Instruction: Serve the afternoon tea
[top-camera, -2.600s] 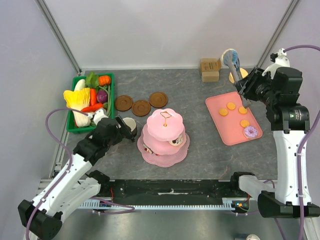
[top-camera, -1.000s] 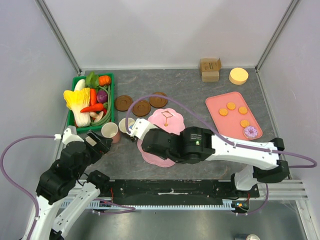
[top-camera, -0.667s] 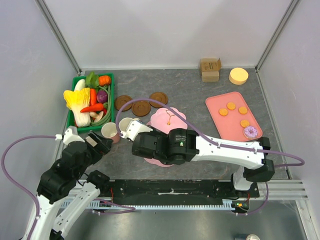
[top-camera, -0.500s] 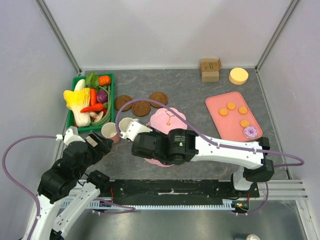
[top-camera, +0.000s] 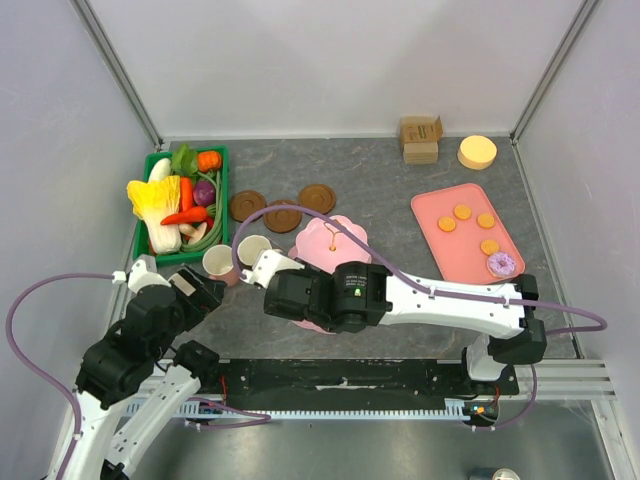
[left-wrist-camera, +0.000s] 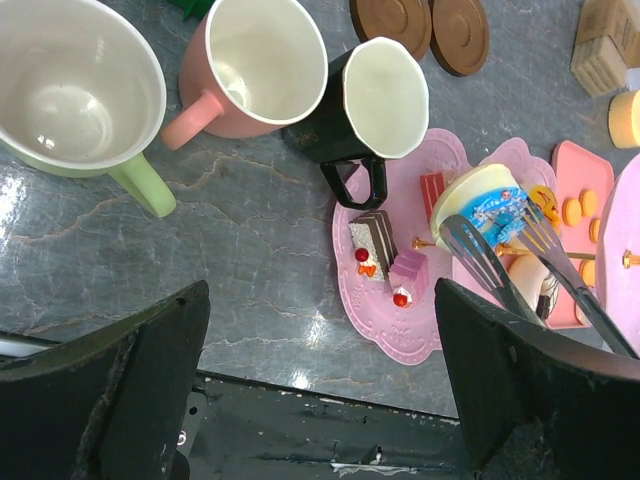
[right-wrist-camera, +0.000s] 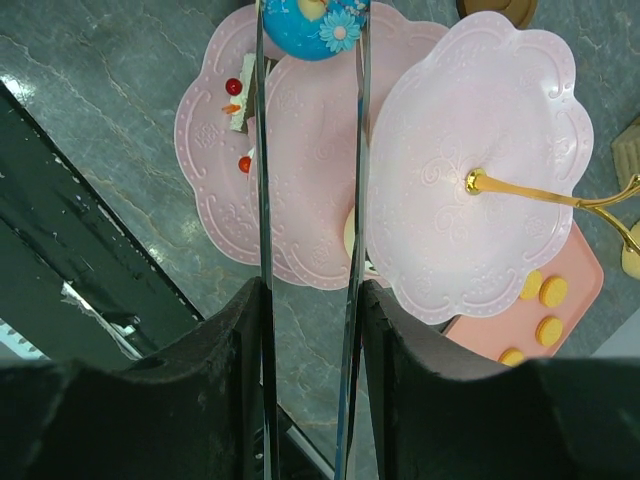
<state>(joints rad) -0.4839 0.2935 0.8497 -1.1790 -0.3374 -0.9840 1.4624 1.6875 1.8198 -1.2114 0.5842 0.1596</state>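
Over the grey desk (top-camera: 400, 190), the right tool (left-wrist-camera: 490, 218) is clamping a blue-iced cupcake (right-wrist-camera: 312, 22) above the pink tiered stand (right-wrist-camera: 480, 150). The left tool (left-wrist-camera: 320, 300) is hovering, jaws wide apart.

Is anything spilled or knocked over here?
No, nothing stands out. The pink mug, black mug and green mug all stand upright, and the little cakes sit neatly on the pink stand.

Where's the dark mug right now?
In the left wrist view, upper centre: the dark mug stands upright on the table between the pink mug and the bottom plate of the pink tiered stand, handle toward the plate.
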